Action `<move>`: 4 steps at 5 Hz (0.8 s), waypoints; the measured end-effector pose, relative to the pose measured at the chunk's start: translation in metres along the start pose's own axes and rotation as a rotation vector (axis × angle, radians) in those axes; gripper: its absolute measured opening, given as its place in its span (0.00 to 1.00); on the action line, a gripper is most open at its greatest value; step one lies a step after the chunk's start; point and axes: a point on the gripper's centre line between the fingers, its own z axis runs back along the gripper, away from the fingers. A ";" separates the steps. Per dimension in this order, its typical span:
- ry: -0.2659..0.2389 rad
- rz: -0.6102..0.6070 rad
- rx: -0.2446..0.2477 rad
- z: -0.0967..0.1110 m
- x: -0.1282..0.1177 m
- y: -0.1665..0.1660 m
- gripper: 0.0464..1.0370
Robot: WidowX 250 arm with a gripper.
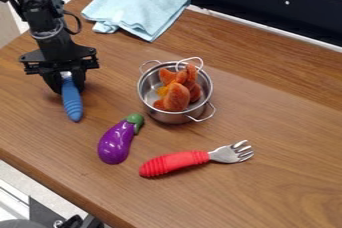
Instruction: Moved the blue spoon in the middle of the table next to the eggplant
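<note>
At the left of the table (280,192), the black gripper (65,83) hangs down, shut on the blue spoon (72,104) near the metal neck. The spoon's ribbed blue handle points toward the front; its bowl is hidden by the gripper. To the right and nearer the front lies the purple eggplant (116,143), its green cap toward the pot. Spoon and eggplant are apart. Whether the spoon touches the wood, I cannot tell.
A metal pot (148,103) with orange pieces in it stands behind and right of the eggplant. A red-handled fork (175,163) lies at the eggplant's right. Farther back is a folded light-blue cloth (137,8). The table's front edge runs along the lower left.
</note>
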 end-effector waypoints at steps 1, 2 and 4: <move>0.000 0.027 -0.037 0.001 0.001 0.003 0.28; -0.043 -0.109 0.010 0.004 0.013 0.003 0.28; -0.056 -0.359 0.060 0.037 0.050 -0.011 0.28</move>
